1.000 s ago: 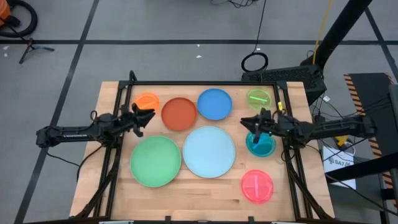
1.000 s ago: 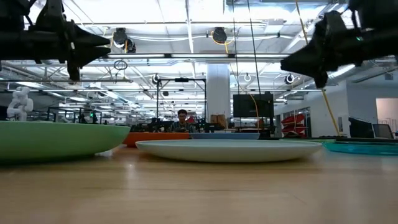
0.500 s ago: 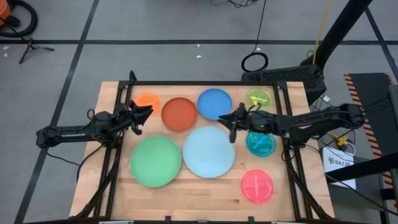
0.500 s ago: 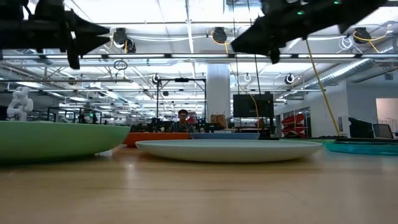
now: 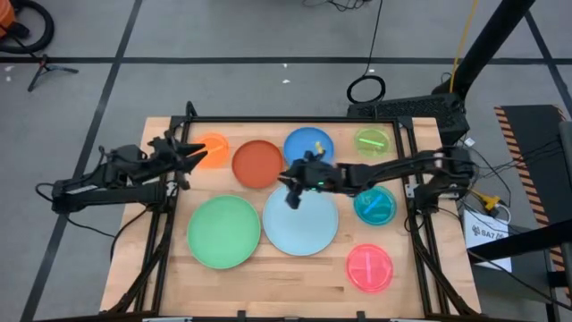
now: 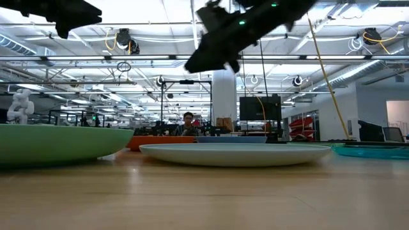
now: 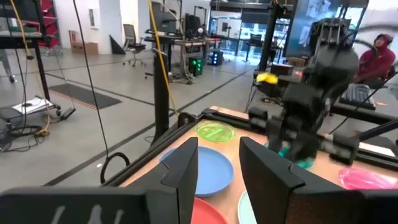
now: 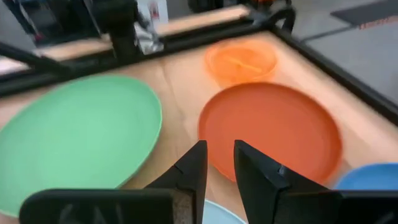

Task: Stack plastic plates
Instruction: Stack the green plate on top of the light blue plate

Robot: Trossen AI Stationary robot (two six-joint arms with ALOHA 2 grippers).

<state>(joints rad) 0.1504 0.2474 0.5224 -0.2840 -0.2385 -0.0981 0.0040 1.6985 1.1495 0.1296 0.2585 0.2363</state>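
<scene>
Showing only high and left wrist: pink plate (image 5: 369, 267)

Two large plates (image 5: 223, 231) lie side by side at the table's (image 5: 161, 277) front, smaller plates (image 5: 257, 164) behind them.

The right gripper (image 8: 219, 167) hangs above the counter (image 8: 180, 99), fingers (image 8: 194, 168) slightly apart with nothing between them. Past them lie the green plate (image 8: 74, 134), rust-red plate (image 8: 277, 134) and orange plate (image 8: 241, 60); blue (image 8: 373, 177) and light blue (image 8: 217, 214) plates show partly.
</scene>
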